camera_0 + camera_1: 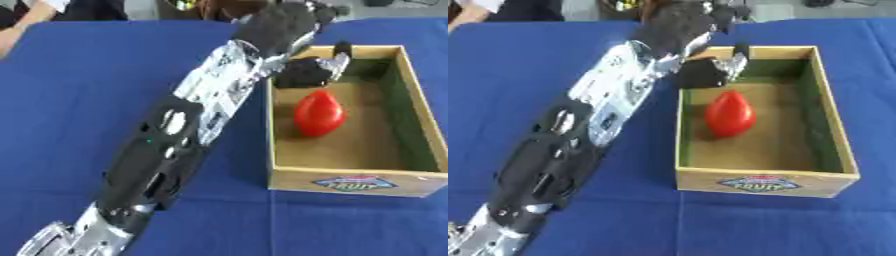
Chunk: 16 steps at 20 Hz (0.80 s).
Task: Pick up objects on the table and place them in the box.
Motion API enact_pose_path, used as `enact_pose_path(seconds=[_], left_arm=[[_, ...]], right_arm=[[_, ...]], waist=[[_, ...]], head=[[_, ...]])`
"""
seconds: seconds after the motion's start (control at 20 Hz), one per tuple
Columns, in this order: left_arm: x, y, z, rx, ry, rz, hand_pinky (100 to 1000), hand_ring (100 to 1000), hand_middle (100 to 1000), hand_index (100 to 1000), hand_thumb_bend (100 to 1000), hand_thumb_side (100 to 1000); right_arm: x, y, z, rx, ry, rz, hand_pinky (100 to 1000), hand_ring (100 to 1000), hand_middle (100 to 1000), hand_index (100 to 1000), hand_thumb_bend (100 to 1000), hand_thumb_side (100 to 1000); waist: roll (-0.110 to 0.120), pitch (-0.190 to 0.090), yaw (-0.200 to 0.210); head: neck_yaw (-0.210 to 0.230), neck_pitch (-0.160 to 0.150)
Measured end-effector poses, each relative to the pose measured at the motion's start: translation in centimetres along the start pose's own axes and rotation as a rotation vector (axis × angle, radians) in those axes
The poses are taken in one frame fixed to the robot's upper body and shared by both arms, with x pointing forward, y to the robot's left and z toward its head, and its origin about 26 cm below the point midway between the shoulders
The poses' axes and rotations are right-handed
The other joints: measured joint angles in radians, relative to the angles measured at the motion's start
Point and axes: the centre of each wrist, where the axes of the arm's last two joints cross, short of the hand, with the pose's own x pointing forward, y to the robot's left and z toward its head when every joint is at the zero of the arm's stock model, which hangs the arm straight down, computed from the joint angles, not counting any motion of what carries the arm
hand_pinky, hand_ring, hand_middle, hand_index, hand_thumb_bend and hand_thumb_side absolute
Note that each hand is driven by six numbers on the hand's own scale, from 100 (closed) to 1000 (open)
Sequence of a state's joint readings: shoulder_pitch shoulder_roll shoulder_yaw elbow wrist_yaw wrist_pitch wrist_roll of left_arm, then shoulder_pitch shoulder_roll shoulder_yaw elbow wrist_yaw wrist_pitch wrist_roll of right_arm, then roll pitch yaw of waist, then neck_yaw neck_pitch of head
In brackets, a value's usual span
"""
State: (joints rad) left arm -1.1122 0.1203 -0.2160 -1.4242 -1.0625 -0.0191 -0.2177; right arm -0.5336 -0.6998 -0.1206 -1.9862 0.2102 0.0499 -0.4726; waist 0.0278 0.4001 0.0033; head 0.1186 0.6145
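Note:
An open cardboard box (289,181) with a fruit label on its front wall stands on the right of the blue table (79,100). A red, pear-shaped object (318,113) lies inside it, nearer the left wall, and nothing touches it. My left arm stretches diagonally from the lower left corner to the box's far left corner. The left hand (306,71) hangs over that corner, open, its thumb pointing into the box just behind the red object. It holds nothing. My right hand shows in neither view.
A person's forearm (16,27) rests at the table's far left edge. Dark items (627,5) sit beyond the far edge. Blue cloth lies bare to the left of my arm and in front of the box.

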Motion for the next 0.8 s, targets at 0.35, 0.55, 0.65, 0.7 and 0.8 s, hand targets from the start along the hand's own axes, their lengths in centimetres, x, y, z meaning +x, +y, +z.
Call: enact_pose_path(seconds=[0.35, 0.55, 0.65, 0.7, 0.8], left_arm=[[-4.0, 3.3, 4.5, 0.201, 0.083, 0.018, 542, 641, 598, 970, 100, 1000], [-6.0, 4.7, 7.7, 0.285, 0.142, 0.010, 546, 646, 608, 975, 100, 1000], [-6.6, 5.5, 9.2, 0.328, 0.164, 0.005, 544, 638, 599, 978, 100, 1000], [-6.8, 5.8, 9.9, 0.350, 0.174, 0.006, 543, 627, 568, 974, 100, 1000], [-6.5, 6.5, 11.9, 0.440, 0.180, 0.057, 540, 627, 570, 971, 100, 1000]], right_arm=[[-0.3, -0.1, 0.3, -0.015, -0.001, 0.007, 805, 808, 811, 861, 100, 1000], [-0.5, -0.3, 0.6, -0.027, 0.001, 0.015, 803, 807, 812, 860, 100, 1000], [-0.6, -0.3, 0.7, -0.032, 0.003, 0.017, 801, 804, 810, 860, 100, 1000], [-0.6, -0.4, 0.7, -0.038, 0.003, 0.018, 799, 801, 805, 856, 100, 1000], [-0.6, -0.4, 0.6, -0.047, 0.002, 0.018, 796, 798, 803, 854, 100, 1000]], waist=[[-0.011, -0.001, 0.020], [-0.019, -0.001, 0.030], [-0.023, -0.001, 0.033], [-0.024, -0.001, 0.034], [-0.024, 0.000, 0.035]], head=[[0.025, 0.019], [0.031, 0.022], [0.033, 0.023], [0.033, 0.023], [0.034, 0.023]])
